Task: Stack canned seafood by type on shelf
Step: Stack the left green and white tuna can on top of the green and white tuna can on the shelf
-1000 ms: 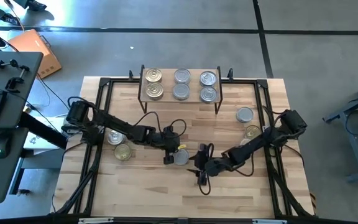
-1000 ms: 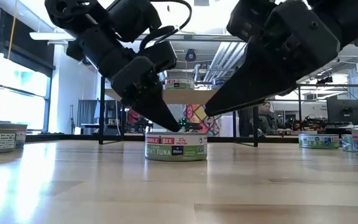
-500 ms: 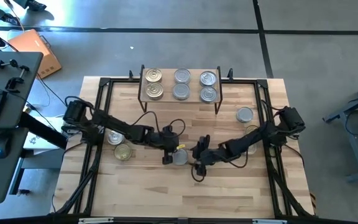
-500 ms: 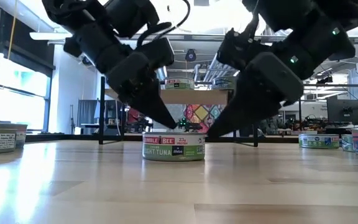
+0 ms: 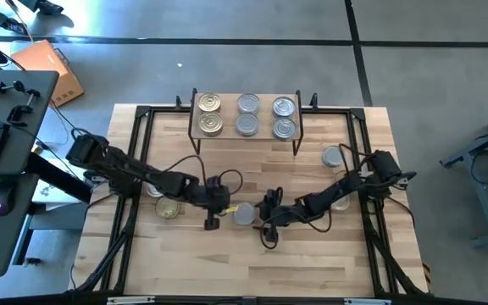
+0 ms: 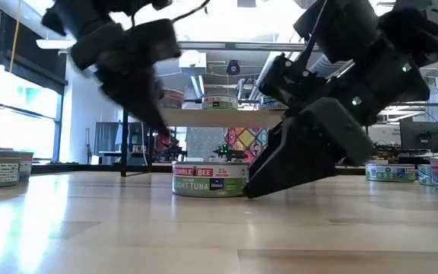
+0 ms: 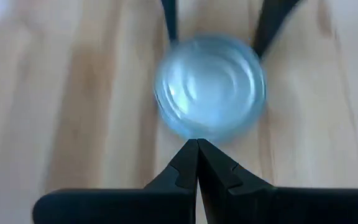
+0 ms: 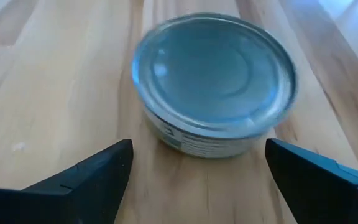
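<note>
Pickup step: right gripper (image 5: 259,223) sits low at centre frame, fingers spread wide just short of the tuna tin (image 5: 244,213). Left gripper (image 5: 213,213), fingers pressed together, sits just beside it. Next move: ease forward, close, lift toward the shelf (image 5: 261,116) at upper centre.

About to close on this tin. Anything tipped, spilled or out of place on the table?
Nothing stands out. The tuna tin sits flat and upright between the shut left hand and the open right hand. The six tins on the shelf stand in tidy pairs.
</note>
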Motion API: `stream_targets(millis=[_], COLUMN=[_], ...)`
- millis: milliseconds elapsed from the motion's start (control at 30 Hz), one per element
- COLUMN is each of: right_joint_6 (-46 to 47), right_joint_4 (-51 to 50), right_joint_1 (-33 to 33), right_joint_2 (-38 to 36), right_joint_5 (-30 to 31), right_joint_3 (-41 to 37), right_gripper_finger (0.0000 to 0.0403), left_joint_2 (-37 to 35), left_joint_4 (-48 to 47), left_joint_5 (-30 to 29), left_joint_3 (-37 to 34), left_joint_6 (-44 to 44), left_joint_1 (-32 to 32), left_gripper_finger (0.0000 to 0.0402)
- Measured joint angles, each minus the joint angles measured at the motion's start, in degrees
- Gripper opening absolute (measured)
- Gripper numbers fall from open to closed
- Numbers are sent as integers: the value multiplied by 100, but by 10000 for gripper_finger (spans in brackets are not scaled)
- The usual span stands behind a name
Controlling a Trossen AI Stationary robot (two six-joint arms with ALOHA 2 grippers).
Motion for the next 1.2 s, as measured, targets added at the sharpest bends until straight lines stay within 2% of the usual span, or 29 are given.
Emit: stream_targets(millis=[100, 233, 433, 867, 1067, 1200], right_joint_6=[80, 123, -2, -136, -94, 146], right_joint_4=[74, 143, 10, 371, 361, 103], right_joint_1=[-35, -138, -249, -301, -287, -230], right_joint_2=[62, 137, 230, 465, 470, 451], right_joint_5=[138, 172, 113, 164, 221, 209], right_joint_3=[33, 137, 383, 450, 450, 504], right_gripper_finger=[360, 360, 361, 360, 339, 335], left_joint_2=[152, 492, 1047, 1129, 1129, 1021], left_joint_4=[150, 1040, 1815, 1910, 1897, 1477], left_joint_5=[181, 194, 230, 137, 61, 43], left_joint_3=[-250, -517, -498, -444, -441, -387], left_joint_6=[-304, -473, -243, -31, 10, -122], left_joint_1=[-98, -108, -84, -48, -88, -164], left_gripper_finger=[0, 0, 0, 0, 0, 0])
